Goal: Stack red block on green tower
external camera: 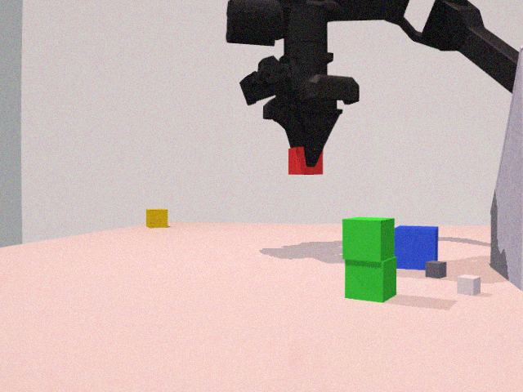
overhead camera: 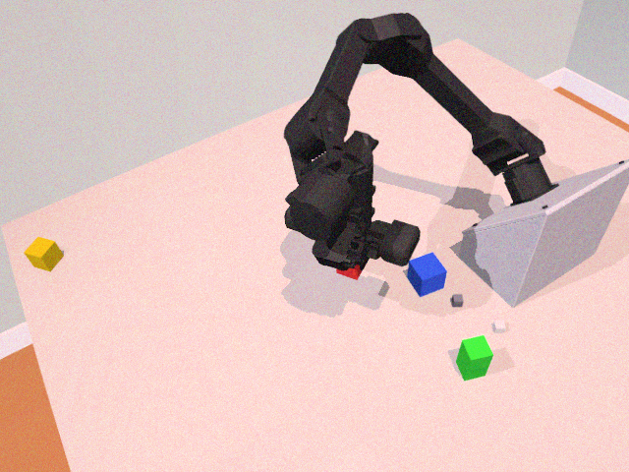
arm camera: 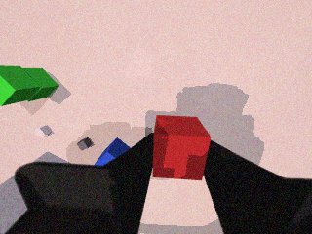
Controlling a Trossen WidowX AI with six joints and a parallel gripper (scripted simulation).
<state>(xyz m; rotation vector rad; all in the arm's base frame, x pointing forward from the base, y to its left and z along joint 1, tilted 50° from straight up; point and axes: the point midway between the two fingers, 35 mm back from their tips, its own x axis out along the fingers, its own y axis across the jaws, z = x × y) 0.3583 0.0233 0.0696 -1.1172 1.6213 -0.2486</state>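
The red block (overhead camera: pixel 349 272) (external camera: pixel 296 162) (arm camera: pixel 181 151) is held in the air, well above the table. My gripper (external camera: pixel 307 160) (arm camera: pixel 175 138) is shut on it, one finger on each side; in the top view the hand hides most of the block. The green tower (overhead camera: pixel 474 358) (external camera: pixel 368 259) (arm camera: pixel 29 85) is two green blocks, one on the other, standing upright with the upper one slightly offset. In the exterior view the red block is higher than the tower's top and left of it. The tower is at the left edge of the wrist view.
A blue block (overhead camera: pixel 427 274) (external camera: pixel 417 247) (arm camera: pixel 113 152) stands near the arm's grey base (overhead camera: pixel 563 238). A small dark cube (overhead camera: pixel 457 300) (external camera: pixel 435 269) and a small white cube (overhead camera: pixel 499 325) (external camera: pixel 468 284) lie between it and the tower. A yellow block (overhead camera: pixel 43 253) (external camera: pixel 156 218) is far left.
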